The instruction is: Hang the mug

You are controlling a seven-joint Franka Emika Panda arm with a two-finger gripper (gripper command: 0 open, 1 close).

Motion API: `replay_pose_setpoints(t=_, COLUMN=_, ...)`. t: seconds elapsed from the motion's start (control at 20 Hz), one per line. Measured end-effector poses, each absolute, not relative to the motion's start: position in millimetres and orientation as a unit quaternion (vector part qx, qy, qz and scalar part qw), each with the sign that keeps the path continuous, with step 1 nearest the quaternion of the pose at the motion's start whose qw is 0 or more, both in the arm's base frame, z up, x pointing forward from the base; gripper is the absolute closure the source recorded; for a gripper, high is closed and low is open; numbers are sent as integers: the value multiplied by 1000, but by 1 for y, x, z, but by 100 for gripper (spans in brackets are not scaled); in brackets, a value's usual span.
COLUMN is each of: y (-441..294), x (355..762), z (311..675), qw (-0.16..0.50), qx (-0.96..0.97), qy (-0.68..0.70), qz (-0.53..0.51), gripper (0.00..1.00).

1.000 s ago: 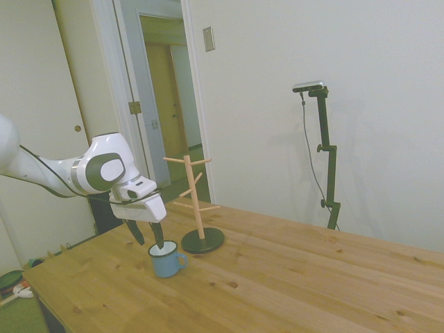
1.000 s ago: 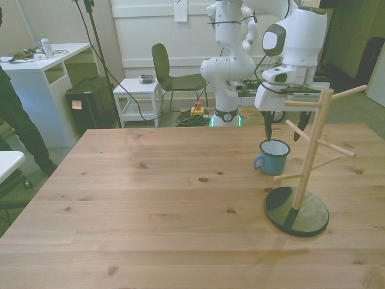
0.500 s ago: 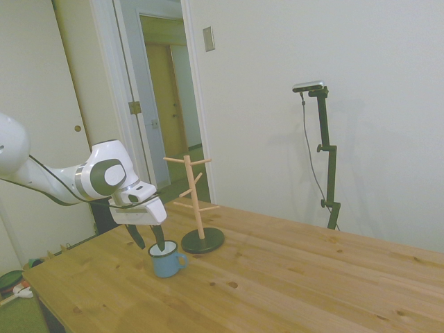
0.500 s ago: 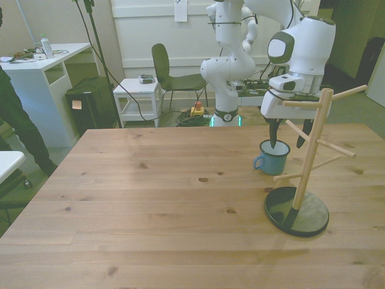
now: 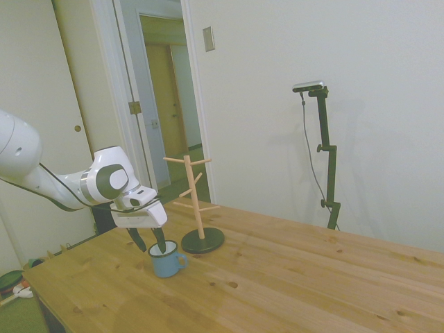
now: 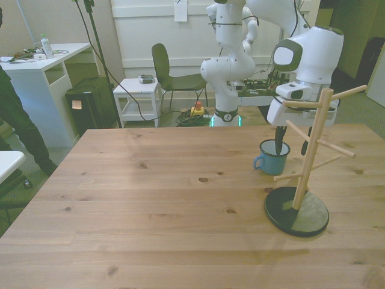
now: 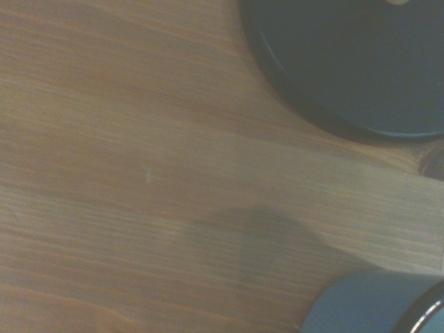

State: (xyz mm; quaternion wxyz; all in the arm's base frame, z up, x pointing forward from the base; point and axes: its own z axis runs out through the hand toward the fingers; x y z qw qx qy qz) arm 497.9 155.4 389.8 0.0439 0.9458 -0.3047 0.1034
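Wooden table [image 5: 291,277] fills the scene under us. Our gripper [image 5: 149,241] hangs with its fingers parted, straddling the wall of the mug [image 5: 166,262]: one finger dips inside, the other stays outside, nothing clamped. Directly beneath us the mug stands upright on the table. Just beyond it rises the peg stand [image 5: 196,208].

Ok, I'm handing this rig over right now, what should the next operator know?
Tool: open, one finger inside the mug, the other outside its wall, straddling the rim, not closed.
Mug: upright on the table, beside the wooden peg stand, handle toward the front view's left.
Done: approach and descent over the rim.
Left: close on the wall, lift, carry to the stand, hook the handle over a peg, release.
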Motion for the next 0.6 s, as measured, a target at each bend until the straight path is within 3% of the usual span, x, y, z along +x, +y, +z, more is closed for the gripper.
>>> replay_pose_setpoints(t=0.6, y=159, x=500, z=382, qw=49, qx=948, qy=-299, qz=100, gripper=100)
